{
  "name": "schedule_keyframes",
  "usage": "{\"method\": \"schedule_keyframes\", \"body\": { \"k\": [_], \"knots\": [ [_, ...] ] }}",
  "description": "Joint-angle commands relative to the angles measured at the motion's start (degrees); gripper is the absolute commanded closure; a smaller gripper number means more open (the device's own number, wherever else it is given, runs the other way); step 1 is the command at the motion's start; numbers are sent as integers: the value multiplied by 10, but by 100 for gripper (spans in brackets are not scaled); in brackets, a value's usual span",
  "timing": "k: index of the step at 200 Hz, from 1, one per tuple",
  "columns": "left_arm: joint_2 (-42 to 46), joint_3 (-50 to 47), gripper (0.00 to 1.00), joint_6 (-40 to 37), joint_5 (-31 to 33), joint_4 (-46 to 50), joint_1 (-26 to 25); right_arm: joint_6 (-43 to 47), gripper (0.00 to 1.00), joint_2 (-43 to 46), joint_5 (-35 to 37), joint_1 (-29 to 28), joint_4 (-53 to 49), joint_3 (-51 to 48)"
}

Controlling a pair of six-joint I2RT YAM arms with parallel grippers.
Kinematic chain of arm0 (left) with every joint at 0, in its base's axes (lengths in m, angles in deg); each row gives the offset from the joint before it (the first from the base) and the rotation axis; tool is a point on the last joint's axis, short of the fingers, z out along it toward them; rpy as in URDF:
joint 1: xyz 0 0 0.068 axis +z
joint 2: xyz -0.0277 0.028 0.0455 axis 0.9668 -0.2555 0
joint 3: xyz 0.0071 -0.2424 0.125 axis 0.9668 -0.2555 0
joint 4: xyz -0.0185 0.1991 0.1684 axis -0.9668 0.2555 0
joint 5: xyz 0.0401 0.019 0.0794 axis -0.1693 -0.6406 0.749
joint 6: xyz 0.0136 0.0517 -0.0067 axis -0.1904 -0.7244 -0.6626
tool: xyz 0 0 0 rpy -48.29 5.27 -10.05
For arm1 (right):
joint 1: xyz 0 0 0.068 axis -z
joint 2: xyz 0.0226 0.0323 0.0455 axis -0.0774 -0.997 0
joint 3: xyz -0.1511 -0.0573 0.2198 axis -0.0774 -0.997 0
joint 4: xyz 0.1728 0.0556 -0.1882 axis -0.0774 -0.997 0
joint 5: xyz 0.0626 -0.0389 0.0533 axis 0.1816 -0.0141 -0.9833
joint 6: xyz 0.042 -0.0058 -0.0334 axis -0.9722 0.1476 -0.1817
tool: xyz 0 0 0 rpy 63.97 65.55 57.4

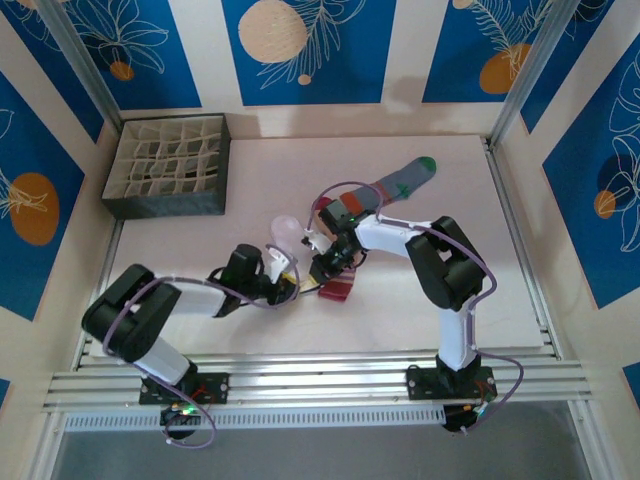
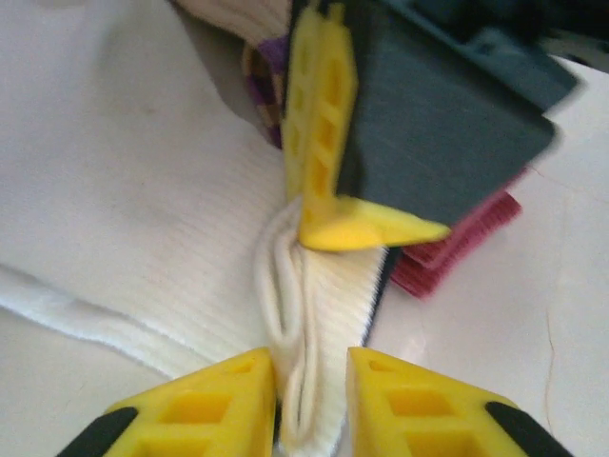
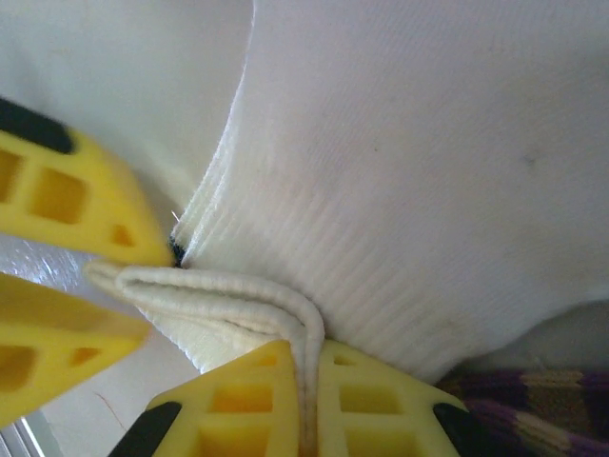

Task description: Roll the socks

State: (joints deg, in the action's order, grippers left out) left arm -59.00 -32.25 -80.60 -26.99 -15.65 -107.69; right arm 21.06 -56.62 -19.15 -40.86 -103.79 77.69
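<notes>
Near the middle of the table [image 1: 270, 170], between the two arms, lies the white sock [image 1: 285, 232], and both grippers meet at its ribbed cuff. In the right wrist view the right gripper [image 3: 309, 414] is clamped on a folded edge of that cuff, its yellow fingers [image 3: 381, 414] pressed together with only the fabric between them. Just left of it, the left gripper [image 2: 311, 400] has a bunched fold of the same cuff between its fingertips [image 2: 228, 400]. These stand slightly apart, and I cannot tell whether they pinch the fabric or merely flank it. From the left wrist camera, one finger of the right gripper comes down onto the cuff just beyond the left fingertips. Another sock's purple and tan stripes [image 3: 533, 414] peek out at the right of the right wrist view. A second sock's maroon end [image 1: 337, 290] rests on the table just near of the right gripper, partly under it. Farther back and to the right lies the grey-blue sock [image 1: 400, 180], flat and stretched out, with its green toe pointing far right and well apart from both grippers. At the far left corner sits a dark divided box [image 1: 168, 165].
</notes>
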Motion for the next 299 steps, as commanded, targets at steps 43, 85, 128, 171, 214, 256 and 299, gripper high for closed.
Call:
{"method": "schedule_keyframes", "body": {
  "k": [43, 85, 128, 171, 214, 256, 299],
  "knots": [
    [119, -53, 67, -200, 77, -83, -51, 3, 94, -37, 1, 35, -113, 33],
    [68, -10, 60, -289, 137, -47, -106, 7, 94, -45, -13, 34, -138, 49],
    [9, 15, 60, -329, 156, -56, -123, 11, 96, -50, -24, 35, -150, 54],
    [-30, 28, 60, -341, 153, -50, -135, 10, 97, -56, -27, 35, -157, 62],
    [-61, 33, 60, -353, 174, -44, -150, 7, 98, -62, -30, 36, -165, 67],
    [-99, 47, 63, -355, 202, -24, -153, 7, 90, -55, -31, 35, -168, 68],
    [-110, 92, 100, -314, 204, 68, -151, 2, 58, -10, -33, 47, -135, 43]
  ]
}}
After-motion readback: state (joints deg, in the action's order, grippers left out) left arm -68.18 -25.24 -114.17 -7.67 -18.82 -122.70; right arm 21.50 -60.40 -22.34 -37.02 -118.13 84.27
